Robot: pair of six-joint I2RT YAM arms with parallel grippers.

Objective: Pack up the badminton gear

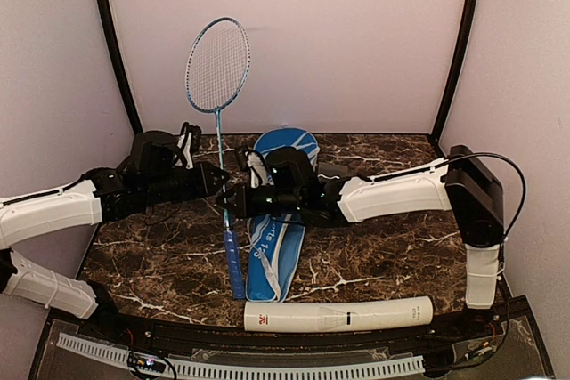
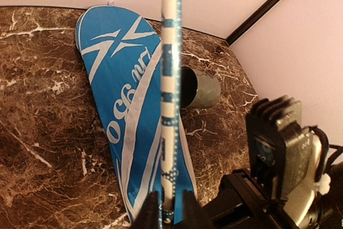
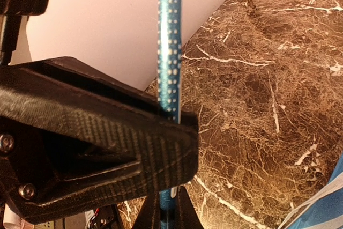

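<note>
Top external view shows the racket point(image 1: 219, 135) standing nearly upright over the middle of the table point(image 1: 383, 246), head above the far edge, handle down toward the near edge. The left gripper point(image 1: 216, 186) and right gripper point(image 1: 233, 200) meet at its shaft, and the right's fingers are pinched narrow on it while the left's are opening slightly around it. The bag point(image 1: 267, 260) lies flat just beside, running far edge to near edge; the tube point(image 1: 338, 315) lies along the near edge. A good handover likely needs one grip firm before the other lets go, then a slow lowering so the thin shaft neither slips nor twists
</note>
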